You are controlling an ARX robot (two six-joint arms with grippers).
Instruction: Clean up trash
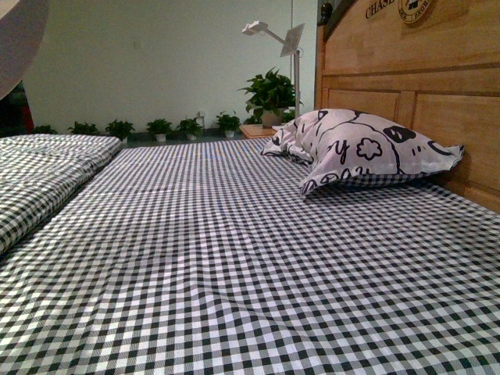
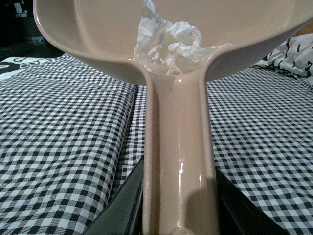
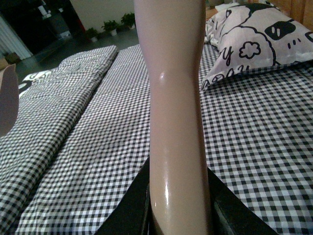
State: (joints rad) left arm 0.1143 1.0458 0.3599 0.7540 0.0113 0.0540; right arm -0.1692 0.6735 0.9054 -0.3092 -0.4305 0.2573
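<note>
The trash [image 2: 168, 43], a crumpled wad of white paper, lies inside the beige-pink dustpan [image 2: 98, 34], at the neck where the pan meets its handle. My left gripper [image 2: 178, 205] is shut on that handle, and the pan hangs above the checked bed. In the right wrist view my right gripper [image 3: 178, 205] is shut on the beige brush handle [image 3: 173, 98], which rises out of frame, so the bristles are hidden. A curved edge of the dustpan [image 1: 17, 39] shows in the front view's upper left corner. Neither arm shows in the front view.
A black-and-white checked sheet [image 1: 234, 258] covers the bed. A cartoon-print pillow [image 1: 359, 148] leans on the wooden headboard [image 1: 422, 86] at the right. A folded checked quilt [image 1: 39, 172] lies along the left. Potted plants [image 1: 269, 94] and a white lamp [image 1: 273, 35] stand beyond.
</note>
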